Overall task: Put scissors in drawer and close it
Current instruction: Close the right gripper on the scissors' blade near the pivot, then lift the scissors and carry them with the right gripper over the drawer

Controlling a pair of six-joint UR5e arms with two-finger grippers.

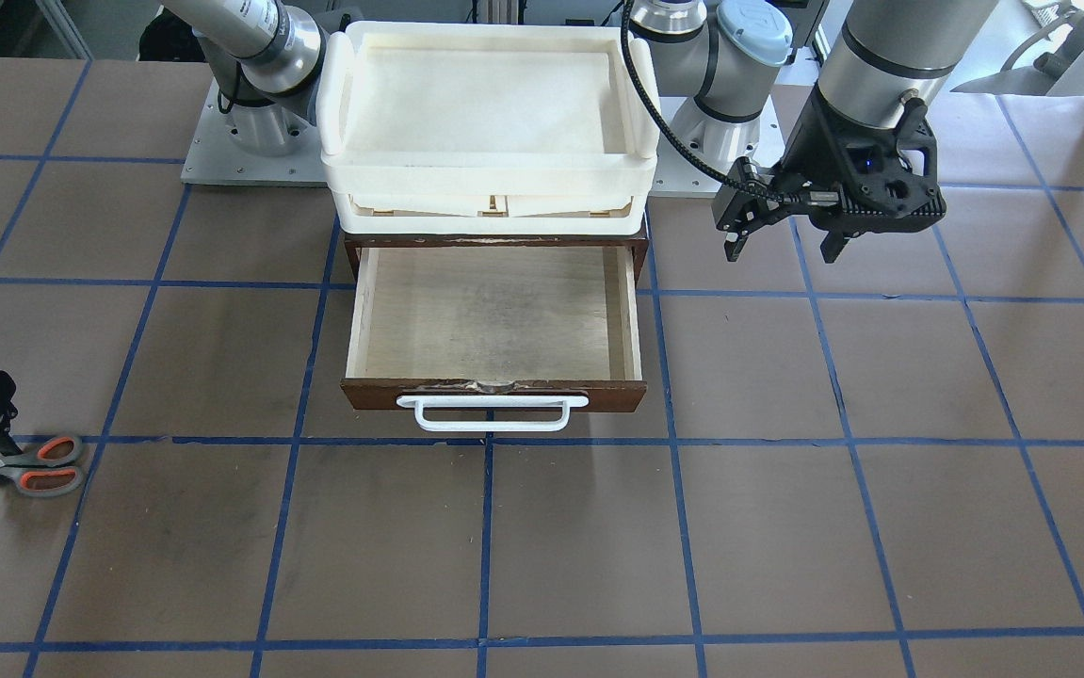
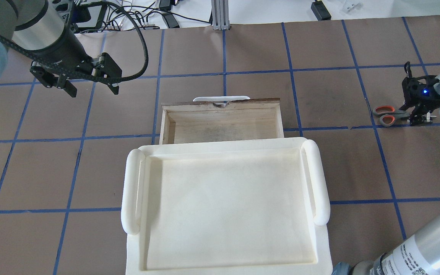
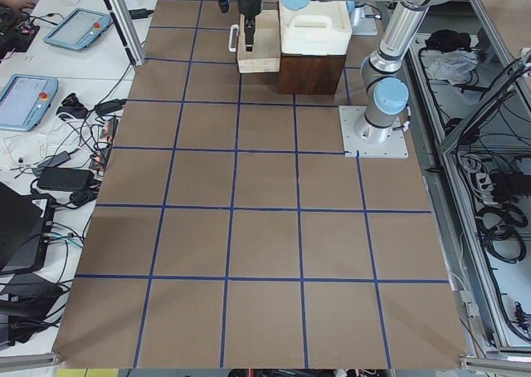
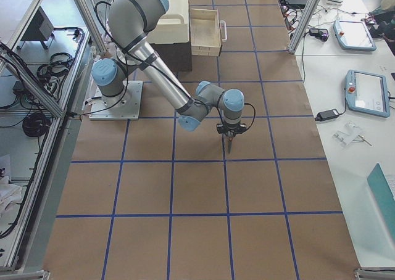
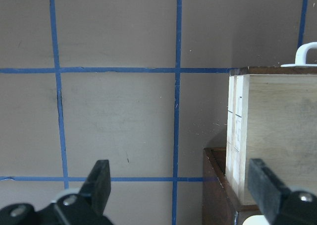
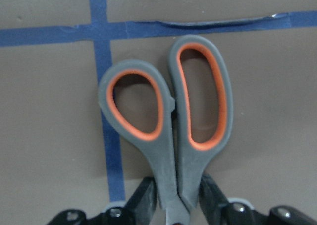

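Scissors (image 6: 168, 116) sit low at the tabletop on the robot's right of the counter, somewhat nearer the operators' long edge than the robot's own, away from any corner and well apart from the drawer (image 1: 494, 320). The right gripper (image 6: 178, 197) has its fingers (image 6: 147, 195) pinched narrow on the neck just below the orange-lined loops; whether the pair is off the surface, I cannot tell. That's a thin hold on a tapering shank, and it's where trouble could start: with so little grey plastic in the pinch, the pair may pivot on the carry, blades dipping or swinging, or slip out altogether. The drawer stands pulled out and bare, its white bar handle (image 1: 493, 414) facing the operators' edge, but the cream tray (image 1: 490, 174) stacked above crowds its back edge, so the landing window is limited. Come in low or skewed and a blade tip could snag a side wall or the dark front, or end up propped across the rim, and then the push shut would jam. On the drawer's far side the left gripper (image 1: 782, 250) hangs spread wide, holding nothing; a shove on one end of that handle could rack it crooked.
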